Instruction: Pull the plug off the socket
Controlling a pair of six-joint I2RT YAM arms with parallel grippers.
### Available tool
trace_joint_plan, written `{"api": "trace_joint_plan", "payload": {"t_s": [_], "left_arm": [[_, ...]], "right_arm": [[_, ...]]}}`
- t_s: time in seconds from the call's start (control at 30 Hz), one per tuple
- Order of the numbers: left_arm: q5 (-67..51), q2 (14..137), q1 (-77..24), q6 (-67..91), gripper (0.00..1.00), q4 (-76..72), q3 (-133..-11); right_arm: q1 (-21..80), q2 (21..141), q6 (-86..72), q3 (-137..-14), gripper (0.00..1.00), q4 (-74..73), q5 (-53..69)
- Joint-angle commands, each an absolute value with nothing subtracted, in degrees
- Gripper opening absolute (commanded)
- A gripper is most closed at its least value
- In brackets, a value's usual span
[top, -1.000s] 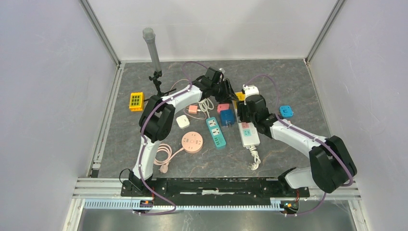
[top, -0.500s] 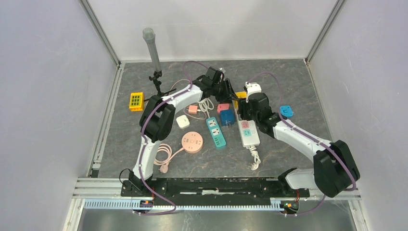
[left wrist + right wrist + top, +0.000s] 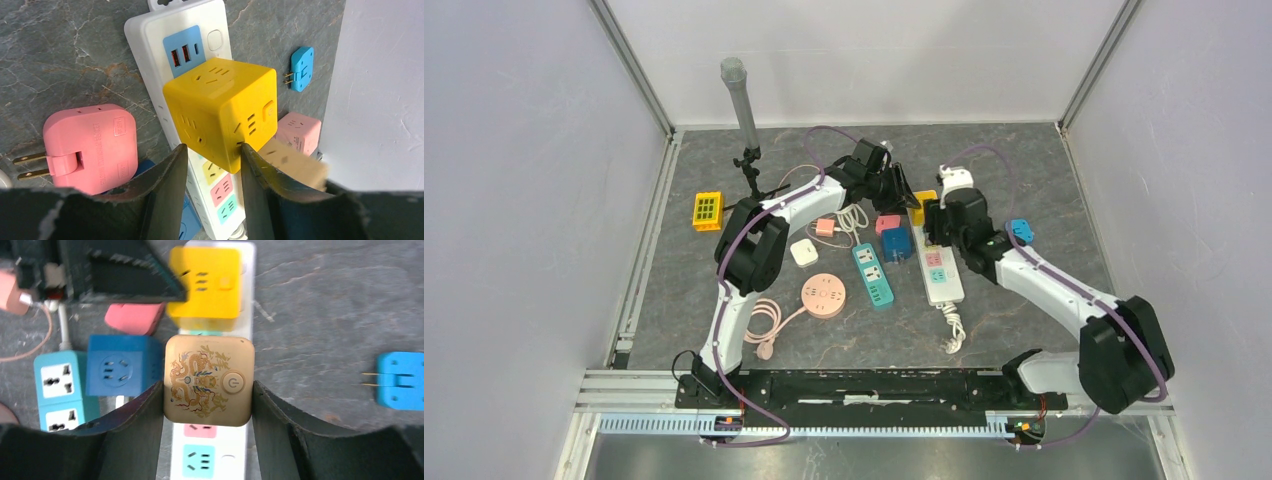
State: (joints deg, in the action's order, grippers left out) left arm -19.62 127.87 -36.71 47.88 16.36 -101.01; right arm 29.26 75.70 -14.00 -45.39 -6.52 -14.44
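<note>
A white power strip [image 3: 942, 275] lies mid-table, with a yellow cube adapter [image 3: 222, 112] plugged in at its far end. My right gripper [image 3: 207, 385] is shut on a gold square plug [image 3: 209, 381] with a dragon print and a power button. It holds the plug just over the strip [image 3: 210, 460], above the pink and teal sockets; the prongs are hidden. My left gripper [image 3: 212, 147] pinches the near corner of the yellow cube, one finger on each side. In the top view, both grippers meet over the strip's far end, the left [image 3: 902, 192] beside the right [image 3: 944, 222].
A pink flat adapter [image 3: 92, 147] and a blue cube [image 3: 122, 371] lie left of the strip, with a teal strip [image 3: 873, 274] beyond them. A light blue adapter [image 3: 400, 380] lies to the right. A round pink socket [image 3: 824, 295], a yellow block [image 3: 707, 210] and a grey post [image 3: 742, 105] stand further left.
My right gripper has moved up a little and slightly sideways with the gold plug. The left arm has stayed at the yellow cube.
</note>
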Motion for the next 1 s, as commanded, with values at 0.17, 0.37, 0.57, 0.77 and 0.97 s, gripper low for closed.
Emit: {"api": "trace_joint_plan", "payload": {"t_s": [0.17,0.37,0.57,0.77,0.97], "left_arm": [[-14.19,133.30,-37.18,42.63,0.49,26.45,-99.32],[-14.25,133.28,-37.18,42.45,0.49,26.46,-99.20],[-14.15,133.23,-37.20,42.45,0.51,26.43,-99.07],[-14.36,133.33,-37.19,42.36,0.53,26.22,-99.05],[-14.47,133.32,-37.18,42.37,0.55,26.19,-98.96]], "right_arm": [[13.98,71.24,-12.70,-46.76,0.00,-5.62,-8.70],[4.26,76.07,-12.88,-46.76,0.00,-3.16,5.41],[-4.24,82.53,-15.35,-46.67,0.13,-0.44,22.69],[-6.47,85.31,-16.31,-46.08,0.32,-1.30,24.55],[-7.21,85.39,-16.78,-45.44,0.62,-3.42,17.72]]}}
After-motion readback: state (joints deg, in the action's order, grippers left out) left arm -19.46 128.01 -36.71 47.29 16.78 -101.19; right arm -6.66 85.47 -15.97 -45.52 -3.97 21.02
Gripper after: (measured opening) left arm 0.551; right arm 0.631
